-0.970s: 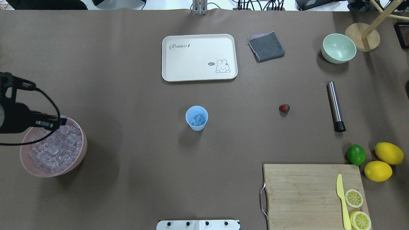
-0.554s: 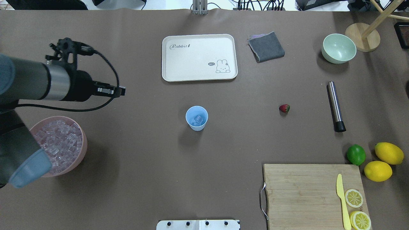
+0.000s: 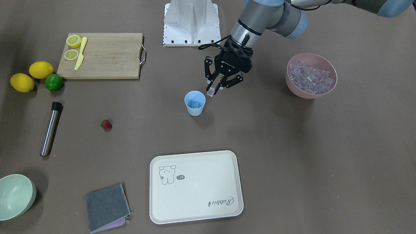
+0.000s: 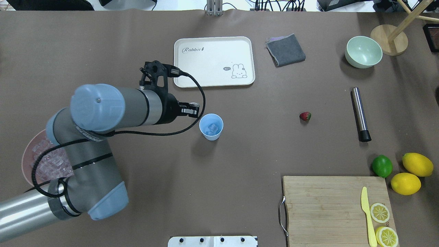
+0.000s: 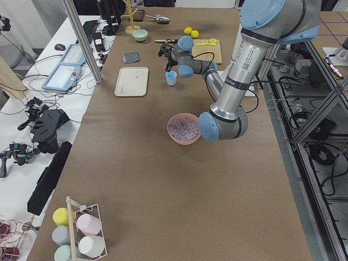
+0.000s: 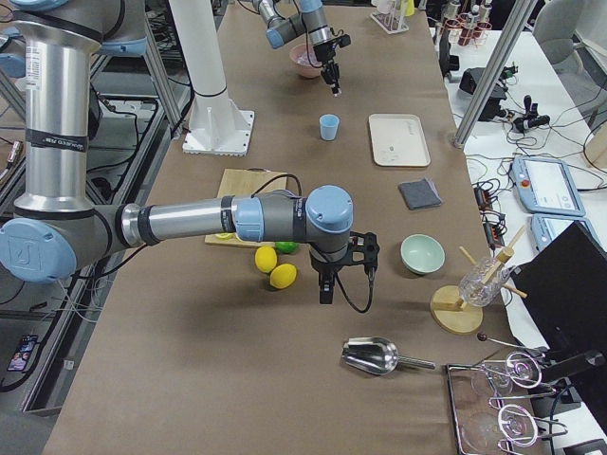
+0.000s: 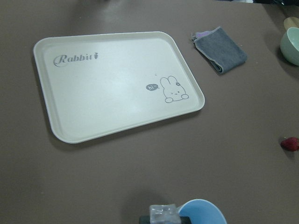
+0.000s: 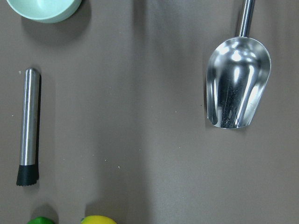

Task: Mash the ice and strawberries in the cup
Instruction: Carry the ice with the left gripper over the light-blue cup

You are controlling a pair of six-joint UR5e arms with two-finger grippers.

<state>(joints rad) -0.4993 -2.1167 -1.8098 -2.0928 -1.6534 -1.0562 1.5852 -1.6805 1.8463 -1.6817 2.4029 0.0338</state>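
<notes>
Standing upright, the cup [image 4: 211, 127] holds some ice [image 4: 213, 128]. At its ten o'clock in the overhead view, just beside the rim, the left gripper [image 3: 212, 91] pinches one ice cube [image 3: 210, 93] between its jaws. The strawberry [image 4: 305, 116] lies at three o'clock, well apart, and the pink bowl [image 3: 302, 94] of cubes sits at eight. The right gripper [image 6: 325, 284] hangs well apart; I cannot tell how its jaws stand.

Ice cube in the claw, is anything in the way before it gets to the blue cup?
No, nothing that shows. The left claw holds the ice cube just beside the open rim of the cup, a little above it, with only air between them.
</notes>
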